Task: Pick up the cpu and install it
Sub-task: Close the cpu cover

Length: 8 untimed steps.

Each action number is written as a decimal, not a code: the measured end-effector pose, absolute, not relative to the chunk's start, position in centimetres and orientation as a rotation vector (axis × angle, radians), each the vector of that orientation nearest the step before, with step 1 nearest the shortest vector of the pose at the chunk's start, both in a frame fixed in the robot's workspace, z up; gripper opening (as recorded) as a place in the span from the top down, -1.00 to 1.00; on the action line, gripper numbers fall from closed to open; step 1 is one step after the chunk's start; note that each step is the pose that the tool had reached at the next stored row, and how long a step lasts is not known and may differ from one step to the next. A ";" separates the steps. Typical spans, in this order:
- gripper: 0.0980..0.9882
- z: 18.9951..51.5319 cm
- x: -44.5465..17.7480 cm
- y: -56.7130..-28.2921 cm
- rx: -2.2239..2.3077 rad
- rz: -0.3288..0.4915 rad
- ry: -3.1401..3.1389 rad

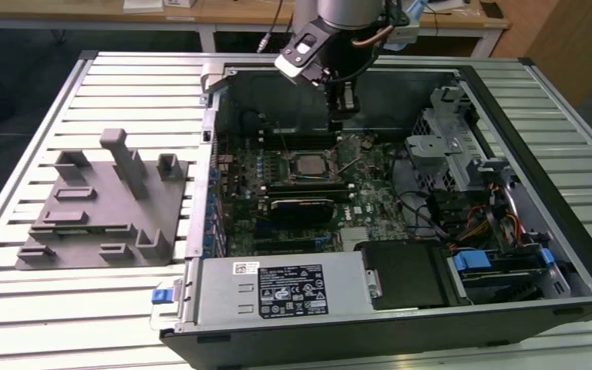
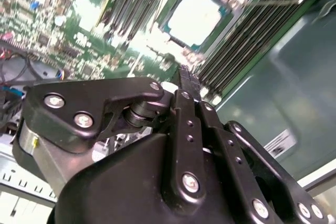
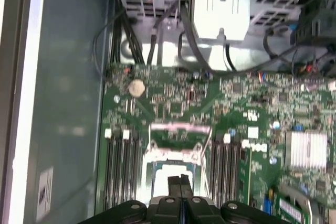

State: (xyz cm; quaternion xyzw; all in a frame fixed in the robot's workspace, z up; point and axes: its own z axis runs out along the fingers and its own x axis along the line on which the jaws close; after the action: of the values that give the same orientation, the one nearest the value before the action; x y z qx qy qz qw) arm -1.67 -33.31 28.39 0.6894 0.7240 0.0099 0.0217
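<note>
The cpu [image 1: 308, 163] is sitting in the socket [image 1: 284, 171] on the motherboard [image 1: 373, 202] inside the open case [image 1: 307, 343]; the gripper [image 1: 339, 116] is hovering at its one o'clock in the exterior view, fingers clenched together, grasping nothing

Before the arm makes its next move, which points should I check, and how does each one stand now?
1. The cpu lies inside the socket frame: ok.
2. The gripper is shut with nothing in it: ok.
3. The gripper tip stands free of the memory slots: cannot tell.
4. The socket lever is locked down: cannot tell.
</note>
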 end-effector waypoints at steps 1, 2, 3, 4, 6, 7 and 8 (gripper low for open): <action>0.98 28.4 -1.3 -33.3 2.137 0.030 2.244; 0.98 28.4 -0.9 -33.3 2.136 0.030 2.244; 0.98 28.4 -0.5 -33.3 2.137 0.030 2.244; 0.98 28.4 -0.1 -33.3 2.137 0.030 2.244; 0.98 28.4 0.8 -33.3 2.137 0.030 2.244; 0.98 28.4 1.2 -33.3 2.137 0.029 2.244; 0.98 28.4 1.7 -33.3 2.137 0.029 2.244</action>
State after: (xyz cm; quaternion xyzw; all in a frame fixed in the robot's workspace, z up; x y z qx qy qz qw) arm 1.67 -33.31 28.38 0.6894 0.7240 0.0095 0.0213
